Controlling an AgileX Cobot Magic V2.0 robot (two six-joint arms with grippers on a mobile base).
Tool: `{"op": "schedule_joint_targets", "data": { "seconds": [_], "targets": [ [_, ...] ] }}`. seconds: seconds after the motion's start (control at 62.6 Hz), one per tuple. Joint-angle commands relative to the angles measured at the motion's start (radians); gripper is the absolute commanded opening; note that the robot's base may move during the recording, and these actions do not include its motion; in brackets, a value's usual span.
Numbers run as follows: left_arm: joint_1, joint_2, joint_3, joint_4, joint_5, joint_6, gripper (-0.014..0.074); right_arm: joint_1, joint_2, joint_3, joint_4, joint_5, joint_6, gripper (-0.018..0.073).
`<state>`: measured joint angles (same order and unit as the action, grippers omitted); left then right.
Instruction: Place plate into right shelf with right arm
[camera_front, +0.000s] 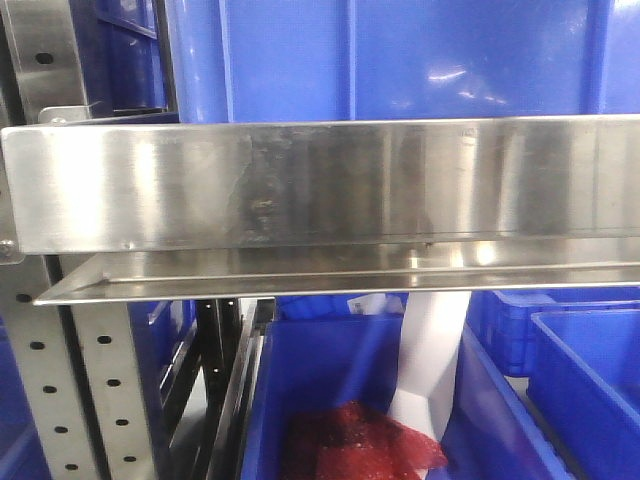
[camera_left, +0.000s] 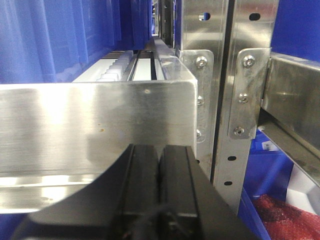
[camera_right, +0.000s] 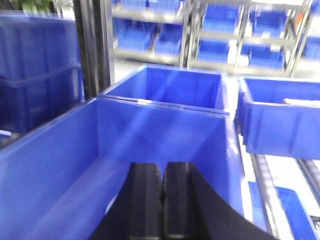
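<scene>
Plate: only a white curved edge, likely the plate's, shows in the blue bin just left of the right gripper's fingers, so its long axis cannot be told.
Right gripper (camera_right: 161, 200): fingers pressed together, nothing between them, held above a blue bin (camera_right: 100, 150).
Left gripper (camera_left: 159, 185): fingers closed, empty, facing a steel shelf rail (camera_left: 95, 125).
Nearer arm: likely the right, as the task assigns.
Red mesh bag (camera_front: 360, 440): in a lower bin.

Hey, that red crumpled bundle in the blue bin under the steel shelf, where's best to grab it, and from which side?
Probably pinch the raised crumpled hump near the middle of the red bundle, coming in from the front and slanting down. The blue bin walls close off its sides, the steel shelf sits overhead, and a white sheet stands at its right.
</scene>
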<state>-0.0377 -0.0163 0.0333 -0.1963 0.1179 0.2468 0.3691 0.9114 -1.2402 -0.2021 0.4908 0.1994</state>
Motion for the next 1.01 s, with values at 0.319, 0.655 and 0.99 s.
{"op": "schedule_joint_targets", "data": {
  "seconds": [0.319, 0.655, 0.99],
  "targets": [
    [-0.007, -0.01, 0.007, -0.004, -0.085, -0.002, -0.0047, -0.004, -0.514, 0.459, -0.005, -0.063, -0.004, 0.0055],
    [-0.007, -0.01, 0.007, -0.004, -0.085, -0.002, -0.0047, -0.004, -0.648, 0.622, -0.005, -0.042, -0.004, 0.0055],
    [-0.007, -0.01, 0.007, -0.004, -0.085, -0.002, -0.0047, -0.012, -0.648, 0.668, -0.005, -0.057, -0.004, 0.0055]
  ]
}}
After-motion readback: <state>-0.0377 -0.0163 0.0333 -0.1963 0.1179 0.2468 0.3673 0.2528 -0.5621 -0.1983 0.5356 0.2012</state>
